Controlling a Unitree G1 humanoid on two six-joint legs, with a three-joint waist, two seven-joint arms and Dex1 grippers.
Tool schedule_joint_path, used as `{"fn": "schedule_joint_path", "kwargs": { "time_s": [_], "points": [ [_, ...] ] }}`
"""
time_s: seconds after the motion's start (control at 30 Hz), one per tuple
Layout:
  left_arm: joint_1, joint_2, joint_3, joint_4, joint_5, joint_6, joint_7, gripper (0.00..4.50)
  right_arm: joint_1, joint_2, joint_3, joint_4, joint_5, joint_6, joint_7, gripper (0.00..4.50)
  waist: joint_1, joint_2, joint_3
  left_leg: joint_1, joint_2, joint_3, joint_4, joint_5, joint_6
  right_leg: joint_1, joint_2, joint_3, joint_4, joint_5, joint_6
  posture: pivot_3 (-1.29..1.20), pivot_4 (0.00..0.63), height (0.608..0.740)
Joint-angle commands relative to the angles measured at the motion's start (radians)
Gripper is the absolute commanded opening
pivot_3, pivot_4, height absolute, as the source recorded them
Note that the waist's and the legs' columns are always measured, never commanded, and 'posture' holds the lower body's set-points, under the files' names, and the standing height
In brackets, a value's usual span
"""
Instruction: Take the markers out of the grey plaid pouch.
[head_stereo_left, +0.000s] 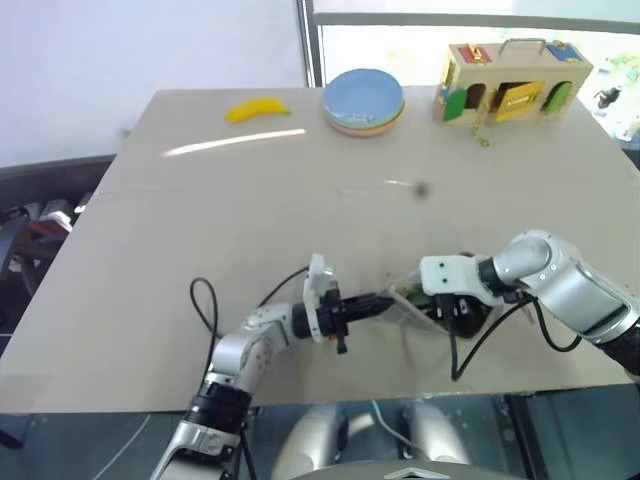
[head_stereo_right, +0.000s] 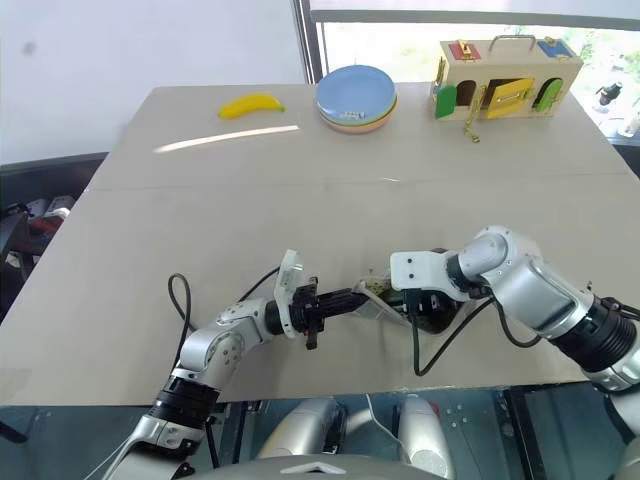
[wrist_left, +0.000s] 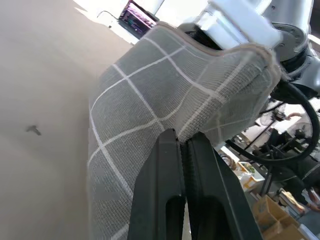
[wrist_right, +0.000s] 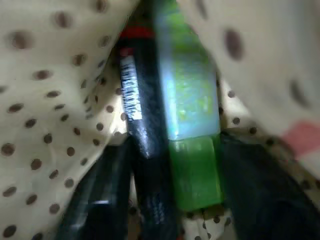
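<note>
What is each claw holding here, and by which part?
Left claw is shut on the grey plaid pouch, pinching its fabric wall. Right claw, inside the pouch, straddles the markers; a grip cannot be told.

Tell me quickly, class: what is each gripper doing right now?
Left gripper: shut on the grey plaid pouch.
Right gripper: inside the pouch, fingers either side of the markers; grip cannot be told.

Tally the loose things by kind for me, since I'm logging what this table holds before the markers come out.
Markers: 2, one dark, one green, both inside the pouch
Grey plaid pouch: 1
Banana: 1
Stack of plates: 1
Wooden latch box: 1
Total: 6
</note>
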Motion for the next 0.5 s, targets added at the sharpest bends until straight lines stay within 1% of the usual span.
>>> {"fn": "schedule_joint_path", "kwargs": {
  "time_s": [0.03,0.33,0.5],
  "points": [
    [0.014,0.0,-0.002,0.006,0.016,0.001,-0.006,0.0,0.026,0.005,-0.039,0.033,-0.024,-0.002,-0.013,1.9,0.0,0.0,0.0,0.001,0.0,0.0,0.0,0.0,0.0,0.001,0.0,0.0,0.0,0.0,0.0,0.0,0.15,0.74],
    [0.03,0.007,-0.004,-0.007,0.02,0.001,-0.01,0.0,0.042,0.007,-0.136,-0.002,-0.006,0.005,-0.027,1.9,0.0,0.0,0.0,0.001,0.0,0.0,0.0,0.0,0.0,0.001,0.0,0.0,0.0,0.0,0.0,0.0,0.15,0.74],
    [0.033,0.011,-0.001,-0.006,0.02,0.004,-0.008,0.0,0.042,0.001,-0.16,-0.009,-0.003,-0.002,-0.028,1.9,0.0,0.0,0.0,0.001,0.0,0.0,0.0,0.0,0.0,0.001,0.0,0.0,0.0,0.0,0.0,0.0,0.15,0.74]
  ]
}}
